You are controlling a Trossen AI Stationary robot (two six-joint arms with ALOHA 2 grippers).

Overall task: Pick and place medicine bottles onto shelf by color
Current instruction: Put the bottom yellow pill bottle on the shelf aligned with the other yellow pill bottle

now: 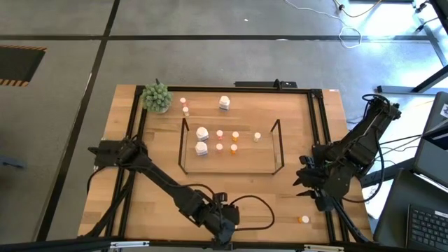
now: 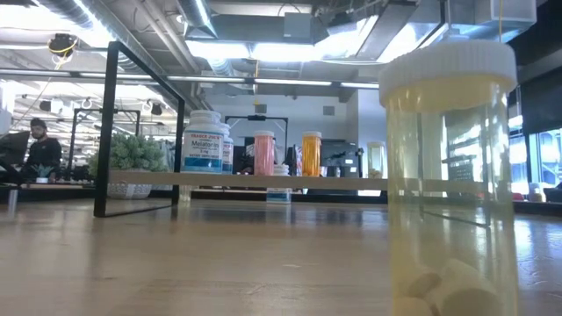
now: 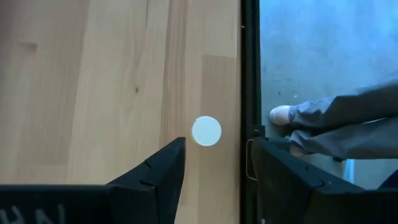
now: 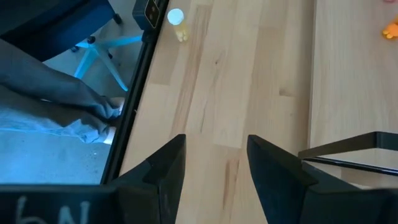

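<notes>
Here left gripper (image 1: 222, 222) hangs open; cream bottle (image 3: 206, 131) below.

Shelf (image 1: 231, 170) at table (image 1: 161, 140) centre, bottles (image 1: 219, 147) standing on it. Plant (image 1: 157, 97) at far-left corner. Lone bottle (image 1: 303, 219) near right front edge, beside right gripper (image 1: 306, 183).

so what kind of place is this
Probably an open-plan office or lab used for robot testing: exposed ceiling ducts with strip lights, a person seated at a far desk, and a wooden table on a concrete floor.
</notes>
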